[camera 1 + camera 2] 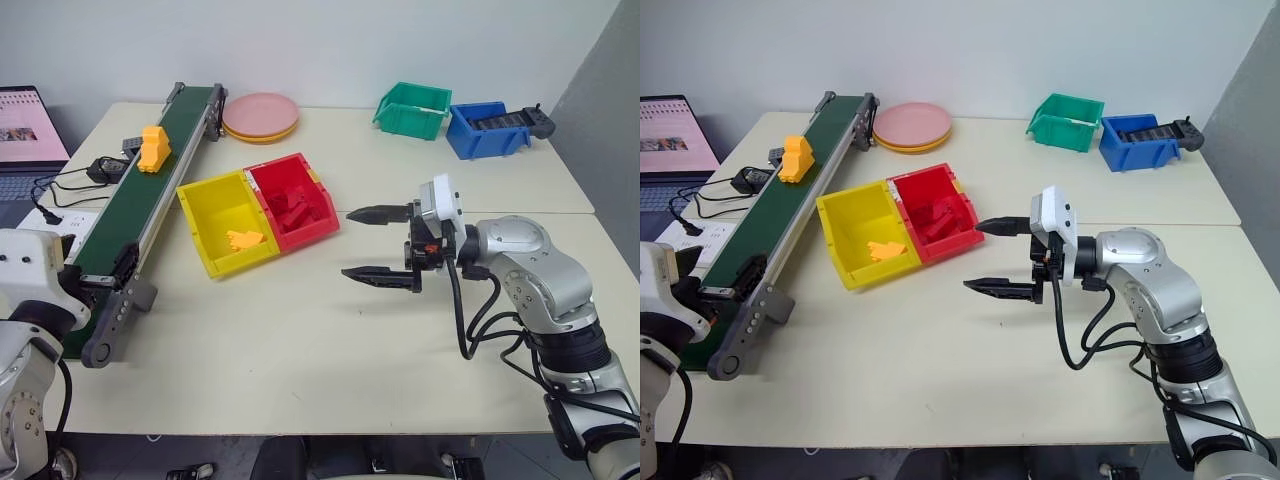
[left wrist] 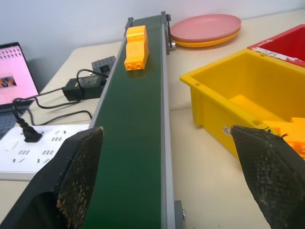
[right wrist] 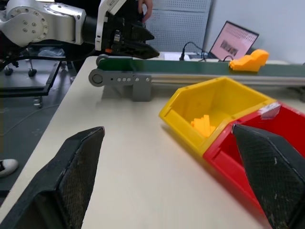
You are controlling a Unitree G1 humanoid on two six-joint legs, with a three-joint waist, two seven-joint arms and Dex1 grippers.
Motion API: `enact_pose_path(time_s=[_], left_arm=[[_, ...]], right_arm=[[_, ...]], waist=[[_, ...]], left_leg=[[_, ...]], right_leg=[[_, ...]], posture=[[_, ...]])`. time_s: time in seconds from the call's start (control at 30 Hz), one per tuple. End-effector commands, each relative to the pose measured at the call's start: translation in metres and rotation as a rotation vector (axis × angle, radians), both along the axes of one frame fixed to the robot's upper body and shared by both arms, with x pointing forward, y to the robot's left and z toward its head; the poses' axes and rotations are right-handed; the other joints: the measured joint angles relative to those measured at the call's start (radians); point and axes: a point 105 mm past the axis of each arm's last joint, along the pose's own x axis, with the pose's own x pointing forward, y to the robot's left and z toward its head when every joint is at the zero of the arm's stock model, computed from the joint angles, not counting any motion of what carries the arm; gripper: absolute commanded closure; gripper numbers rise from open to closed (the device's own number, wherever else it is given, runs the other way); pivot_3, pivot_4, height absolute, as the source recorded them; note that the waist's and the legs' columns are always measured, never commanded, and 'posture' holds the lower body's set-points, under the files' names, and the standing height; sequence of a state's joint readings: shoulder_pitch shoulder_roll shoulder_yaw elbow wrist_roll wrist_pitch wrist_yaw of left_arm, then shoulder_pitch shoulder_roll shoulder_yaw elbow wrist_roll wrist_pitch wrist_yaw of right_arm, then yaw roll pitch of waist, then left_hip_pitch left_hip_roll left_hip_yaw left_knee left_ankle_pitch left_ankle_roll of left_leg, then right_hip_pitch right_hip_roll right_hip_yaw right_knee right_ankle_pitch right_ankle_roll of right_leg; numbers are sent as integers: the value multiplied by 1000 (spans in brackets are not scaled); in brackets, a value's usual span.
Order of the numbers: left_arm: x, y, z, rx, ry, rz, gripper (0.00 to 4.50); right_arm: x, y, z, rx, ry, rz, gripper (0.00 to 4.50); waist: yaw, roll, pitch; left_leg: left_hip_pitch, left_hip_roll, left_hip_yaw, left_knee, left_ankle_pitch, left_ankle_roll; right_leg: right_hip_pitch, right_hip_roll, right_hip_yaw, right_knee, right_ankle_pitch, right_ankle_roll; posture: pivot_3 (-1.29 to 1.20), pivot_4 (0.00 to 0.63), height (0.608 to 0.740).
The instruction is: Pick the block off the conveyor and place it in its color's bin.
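From my seat the laptop point(image 1: 30, 130) is cut by the frame's left edge, its screen too small to read, the conveyor point(image 2: 136, 124) runs off the bottom of the left wrist view, and I can't make out what the dark things in the blue bin point(image 1: 487, 128) are.

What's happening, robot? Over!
Left gripper open at conveyor's near end. Right gripper open over table. Small orange-yellow plastic block riding dark green conveyor belt. Path unobstructed.
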State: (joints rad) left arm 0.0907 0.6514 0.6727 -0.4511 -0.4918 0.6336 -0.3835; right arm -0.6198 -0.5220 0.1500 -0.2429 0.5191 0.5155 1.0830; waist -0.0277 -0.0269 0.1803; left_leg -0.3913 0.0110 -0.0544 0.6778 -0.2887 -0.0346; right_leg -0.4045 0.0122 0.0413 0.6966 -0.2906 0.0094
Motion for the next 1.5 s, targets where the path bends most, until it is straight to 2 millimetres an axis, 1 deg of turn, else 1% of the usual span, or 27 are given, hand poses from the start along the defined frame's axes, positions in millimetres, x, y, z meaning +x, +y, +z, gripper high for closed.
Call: enact_pose_path(time_s=[0.03,0.1,0.27,0.37,0.57,0.67,0.9,1.27,1.37,1.43,1.5], left_arm=[[-5,7,12,38,-6,-4,34],[-4,13,14,12,-10,15,34],[-5,26,12,-57,12,57,34],[-7,36,9,-59,41,90,34],[-7,36,4,-66,91,64,34],[-6,40,2,-64,109,79,34],[-4,45,2,-75,114,81,34],[1,49,-3,-83,133,86,34],[2,50,-9,-93,158,87,34],[1,52,-13,-116,177,99,404],[-1,54,-17,-127,198,107,664]], right_arm=[[-10,4,13,1,-54,44,0],[-11,5,13,-6,-57,54,0],[-13,9,11,-44,-49,56,0],[-14,10,12,-39,-47,65,0],[-17,12,12,-38,-48,77,0],[-17,12,11,-44,-47,80,0],[-19,12,9,-49,-50,77,0],[-21,12,10,-53,-52,78,0],[-22,12,11,-52,-52,81,0],[-23,13,11,-52,-53,83,0],[-23,13,12,-51,-53,83,0]], waist=[[0,0,0],[0,0,0],[0,0,0],[-1,0,0],[-1,0,0],[-1,0,0],[-1,0,0],[-1,0,0],[-1,0,0],[-1,0,0],[-1,0,0]], left_leg=[[0,0,0,0,0,0],[0,0,0,0,0,0],[0,0,0,0,0,0],[0,0,0,0,0,0],[0,0,0,0,0,0],[0,0,0,0,0,0],[0,0,0,0,0,0],[0,0,0,-1,0,0],[0,0,0,-1,0,0],[0,0,0,-1,0,0],[0,0,0,-1,0,0]], right_leg=[[0,0,0,0,0,0],[0,0,0,0,0,0],[0,0,0,0,0,0],[0,0,0,0,0,0],[0,0,0,0,0,0],[0,0,0,0,0,0],[0,0,0,0,0,0],[-1,-1,0,0,0,0],[-1,-1,0,0,0,0],[-1,-1,0,0,0,0],[-1,-1,0,-1,0,0]], posture=[[0,150,740],[0,150,740],[0,150,740],[0,150,740],[0,150,740],[0,150,740],[0,150,740],[0,150,740],[0,150,740],[0,150,740],[0,150,740]])
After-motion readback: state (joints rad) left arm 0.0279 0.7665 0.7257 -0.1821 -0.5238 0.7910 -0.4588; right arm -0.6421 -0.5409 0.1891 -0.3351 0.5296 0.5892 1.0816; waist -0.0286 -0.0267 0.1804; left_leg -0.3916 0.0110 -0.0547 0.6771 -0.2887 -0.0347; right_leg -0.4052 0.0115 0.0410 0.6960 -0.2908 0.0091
